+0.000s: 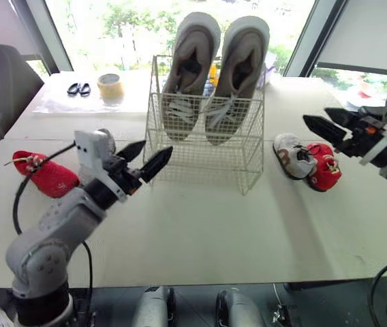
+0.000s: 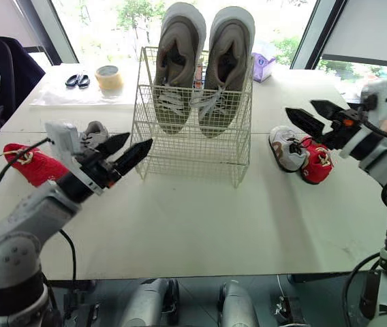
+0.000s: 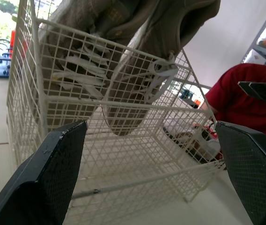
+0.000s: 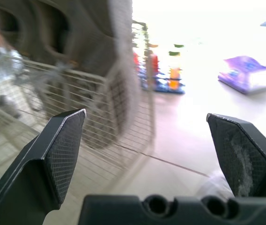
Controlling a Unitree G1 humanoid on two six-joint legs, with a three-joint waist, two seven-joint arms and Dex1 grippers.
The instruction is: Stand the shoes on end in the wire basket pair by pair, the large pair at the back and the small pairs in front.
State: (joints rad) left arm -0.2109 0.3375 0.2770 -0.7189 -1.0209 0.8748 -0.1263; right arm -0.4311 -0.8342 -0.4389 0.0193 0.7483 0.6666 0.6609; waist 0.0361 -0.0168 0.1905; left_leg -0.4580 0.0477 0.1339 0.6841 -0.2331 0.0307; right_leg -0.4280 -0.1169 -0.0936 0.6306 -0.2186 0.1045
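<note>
Four small shoes on table, none in basket. Far left: red shoe [image 1: 43,176], grey shoe [image 2: 95,134] beside it. Left gripper [image 1: 157,147] spread, empty, near basket [image 1: 200,160] front. Large pair [image 1: 214,75] stands toe-down at back. Right: white shoe [image 1: 292,155] touching second red shoe [image 1: 324,167]. Right gripper [image 1: 316,114] spread, empty, near them. Likely next: grasp one small shoe, stand it in front.

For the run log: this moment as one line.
large pair: on end, back of wire basket | left red shoe: on table | grey shoe, right red shoe: on table | left gripper: open | right gripper: open
</note>
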